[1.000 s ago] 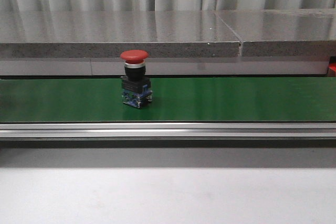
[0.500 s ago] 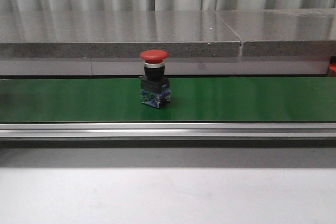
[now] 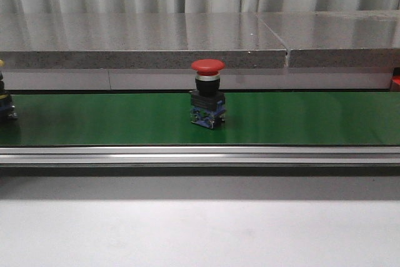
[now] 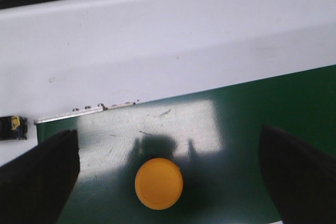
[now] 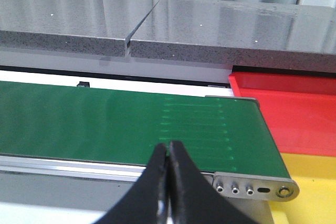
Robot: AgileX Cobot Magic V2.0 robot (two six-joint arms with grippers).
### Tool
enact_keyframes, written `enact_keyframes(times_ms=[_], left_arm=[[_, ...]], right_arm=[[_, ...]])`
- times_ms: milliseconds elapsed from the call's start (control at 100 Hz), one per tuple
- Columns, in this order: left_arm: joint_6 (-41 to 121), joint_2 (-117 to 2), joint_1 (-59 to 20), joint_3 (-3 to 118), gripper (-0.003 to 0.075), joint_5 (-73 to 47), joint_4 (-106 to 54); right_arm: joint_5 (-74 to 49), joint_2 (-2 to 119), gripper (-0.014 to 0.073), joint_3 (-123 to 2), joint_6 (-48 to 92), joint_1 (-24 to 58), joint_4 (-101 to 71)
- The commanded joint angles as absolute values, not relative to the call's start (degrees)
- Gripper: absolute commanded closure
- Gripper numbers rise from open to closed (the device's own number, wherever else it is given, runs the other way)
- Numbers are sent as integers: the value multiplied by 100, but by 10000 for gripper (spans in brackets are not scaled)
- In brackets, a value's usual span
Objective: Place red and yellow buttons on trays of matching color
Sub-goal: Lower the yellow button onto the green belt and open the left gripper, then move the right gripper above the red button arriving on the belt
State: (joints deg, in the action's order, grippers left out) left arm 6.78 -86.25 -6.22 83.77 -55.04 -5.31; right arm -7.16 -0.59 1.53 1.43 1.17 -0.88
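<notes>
Yellow button [image 4: 158,183] cut off at front view's edge; left claw [image 4: 168,182] spread above it; right claw [image 5: 168,182] pinched closed, empty.

Uneven overhead lighting is illuminating all views. Glare is washing out a patch of the green belt [image 4: 178,119] near the yellow button [image 4: 158,183]; the left fingers [image 4: 37,179] are appearing blurred, possibly defocused.

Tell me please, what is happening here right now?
A red button stands upright on the green belt, and nothing is gripping it. The left gripper hangs open above a yellow button on the same belt. The right gripper is shut and empty, near the belt's end, where a red tray and a yellow tray wait.
</notes>
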Motion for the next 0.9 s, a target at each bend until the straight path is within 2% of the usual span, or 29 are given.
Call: enact_keyframes(times_ms=[0,260,660,890], left_arm=[[688,-8037,-692,8384,49,-5003,-656],[688,-6679,-692,7196,50,-4017,-703],[640,-4203,-692,4391,50,-2255,-703],[640,-2923,-692,3175,64,-2125,-778]], right_arm=[[-250,-165,660,71,190,90,-60],[-250,-165,660,71,190,90,-60],[-250,-165,660,71,190,90,-60],[-71,-165,660,71,190,90,-60]])
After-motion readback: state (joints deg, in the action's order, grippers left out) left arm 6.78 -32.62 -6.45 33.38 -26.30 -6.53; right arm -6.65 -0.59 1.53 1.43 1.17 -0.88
